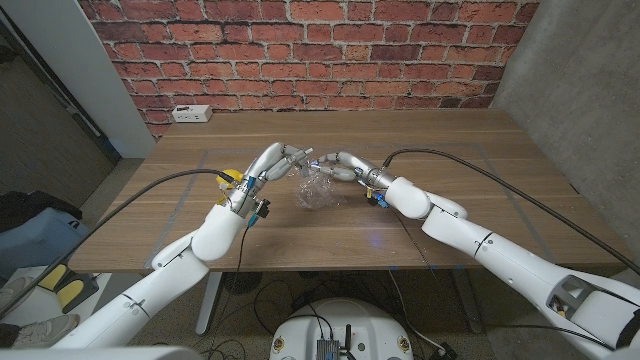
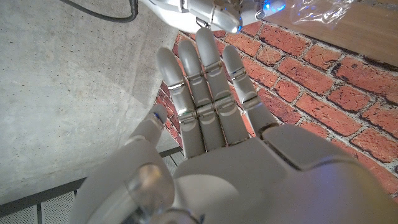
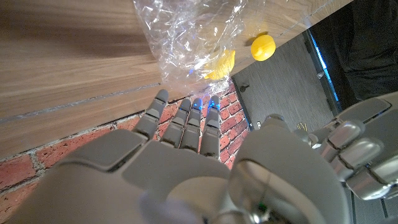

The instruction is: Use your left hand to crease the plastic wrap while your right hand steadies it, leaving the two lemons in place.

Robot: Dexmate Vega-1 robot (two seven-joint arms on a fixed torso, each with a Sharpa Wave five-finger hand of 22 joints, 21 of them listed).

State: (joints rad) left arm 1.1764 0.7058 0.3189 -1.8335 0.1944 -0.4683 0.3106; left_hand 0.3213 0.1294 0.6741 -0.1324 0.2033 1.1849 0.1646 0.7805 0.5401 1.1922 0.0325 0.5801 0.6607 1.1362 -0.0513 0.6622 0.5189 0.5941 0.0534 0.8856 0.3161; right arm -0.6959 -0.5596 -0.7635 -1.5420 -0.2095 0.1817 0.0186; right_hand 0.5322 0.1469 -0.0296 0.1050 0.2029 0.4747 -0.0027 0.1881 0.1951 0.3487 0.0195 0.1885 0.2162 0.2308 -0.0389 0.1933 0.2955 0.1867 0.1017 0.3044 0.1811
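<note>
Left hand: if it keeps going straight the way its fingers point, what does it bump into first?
Probably the right hand: the left hand has its fingertips aimed at it, nearly touching. The plastic wrap lies below them.

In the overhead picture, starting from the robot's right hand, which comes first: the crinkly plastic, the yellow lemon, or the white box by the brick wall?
1. Plastic wrap, just under the right hand, mid-table.
2. Lemon, beside the left arm.
3. White box, far left corner.

Clear plastic wrap (image 3: 186, 37); yellow lemons (image 3: 263, 47); brown wooden table (image 1: 420, 140); red brick wall (image 1: 300, 50).
</note>
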